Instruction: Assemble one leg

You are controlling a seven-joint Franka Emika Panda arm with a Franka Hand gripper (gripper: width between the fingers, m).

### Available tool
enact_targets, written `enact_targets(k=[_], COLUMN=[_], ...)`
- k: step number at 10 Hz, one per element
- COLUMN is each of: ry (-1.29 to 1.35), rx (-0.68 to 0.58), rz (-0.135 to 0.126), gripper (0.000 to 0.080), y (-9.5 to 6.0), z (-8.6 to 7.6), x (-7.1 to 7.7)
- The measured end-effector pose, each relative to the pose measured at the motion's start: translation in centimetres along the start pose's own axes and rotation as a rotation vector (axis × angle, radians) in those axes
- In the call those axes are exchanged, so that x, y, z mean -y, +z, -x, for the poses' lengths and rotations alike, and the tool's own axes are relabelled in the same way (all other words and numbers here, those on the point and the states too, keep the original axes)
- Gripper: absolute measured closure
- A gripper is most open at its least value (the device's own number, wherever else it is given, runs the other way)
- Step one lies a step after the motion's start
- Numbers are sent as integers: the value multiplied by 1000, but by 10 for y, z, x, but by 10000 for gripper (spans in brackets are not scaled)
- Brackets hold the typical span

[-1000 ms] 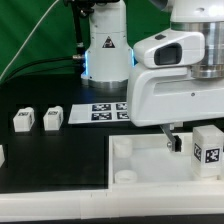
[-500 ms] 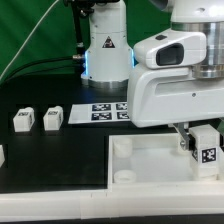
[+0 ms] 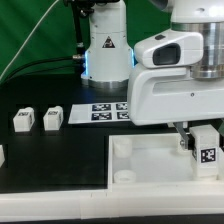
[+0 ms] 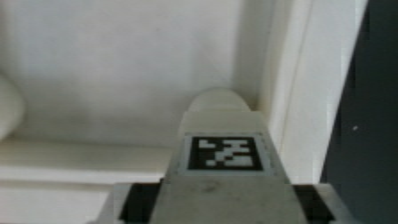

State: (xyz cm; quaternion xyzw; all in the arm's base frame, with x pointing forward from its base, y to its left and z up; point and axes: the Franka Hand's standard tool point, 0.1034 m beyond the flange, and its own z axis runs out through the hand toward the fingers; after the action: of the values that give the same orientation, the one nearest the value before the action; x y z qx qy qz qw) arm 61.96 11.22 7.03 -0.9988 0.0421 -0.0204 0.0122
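Observation:
A leg [image 3: 208,151], a small white block with a black-and-white tag, stands upright at the exterior view's right, over the near right corner of the large white tray-like piece [image 3: 150,166]. My gripper [image 3: 190,142] is down at this leg, with its dark fingers against the leg's side. In the wrist view the leg [image 4: 226,150] sits between the two dark pads [image 4: 146,201], which touch both its sides. The tray piece's pale floor and raised wall [image 4: 285,60] lie beyond it. Whether the leg's foot rests in a corner socket is hidden.
Two more legs [image 3: 23,121] [image 3: 53,118] lie on the black table at the exterior view's left, and a third [image 3: 1,155] shows at the edge. The marker board [image 3: 105,111] lies in front of the robot base [image 3: 105,45].
My gripper has closed, so its fingers now sit against the leg. The leg sits at the same height as a second ago. Nothing has moved in the last half second.

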Motion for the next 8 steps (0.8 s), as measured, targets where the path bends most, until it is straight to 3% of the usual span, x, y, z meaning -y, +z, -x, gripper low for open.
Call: enact_targets(k=[8], ry=[993], rx=[19], rz=[-25], gripper=[508], y=[1], z=[3], x=[8])
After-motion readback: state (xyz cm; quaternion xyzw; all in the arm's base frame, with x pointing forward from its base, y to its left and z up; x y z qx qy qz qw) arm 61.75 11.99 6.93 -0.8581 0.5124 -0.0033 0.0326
